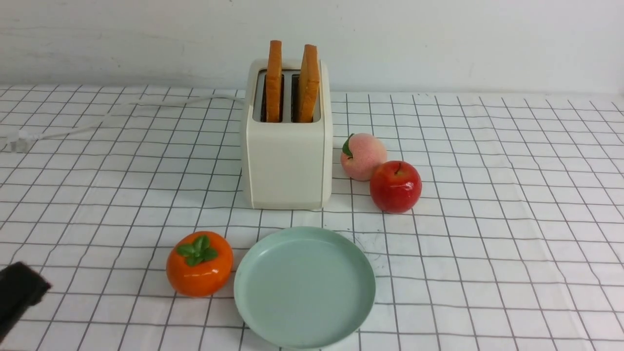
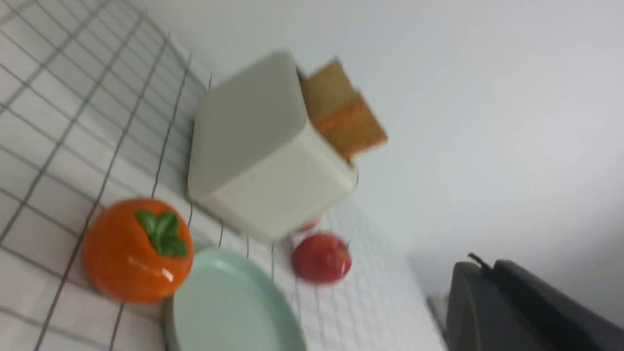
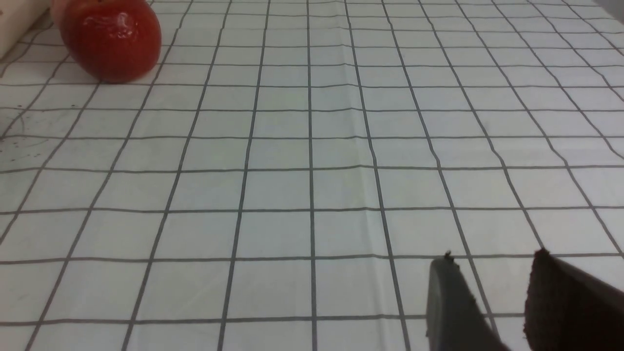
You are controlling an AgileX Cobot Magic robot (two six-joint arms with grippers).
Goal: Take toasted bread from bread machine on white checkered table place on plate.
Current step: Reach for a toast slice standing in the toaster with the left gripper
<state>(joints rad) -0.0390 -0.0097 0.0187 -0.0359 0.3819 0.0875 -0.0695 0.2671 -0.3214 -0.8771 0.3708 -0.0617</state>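
White checked table (image 1: 487, 219), plain white wall (image 1: 438, 39) behind; the toast (image 1: 274, 80) stands in the toaster (image 1: 287, 161).
You have one toaster mid-table with two slices upright in its slots, one pale green plate (image 1: 304, 287) just in front, and three fruits: one peach (image 1: 363, 156) touching one red apple (image 1: 395, 186) right of the toaster, and one orange fruit (image 1: 199, 263) beside the plate's left rim. Your left pincer (image 1: 22, 292) at the near left is pressed together; your right pincer (image 3: 494, 253) stands apart above the cloth.
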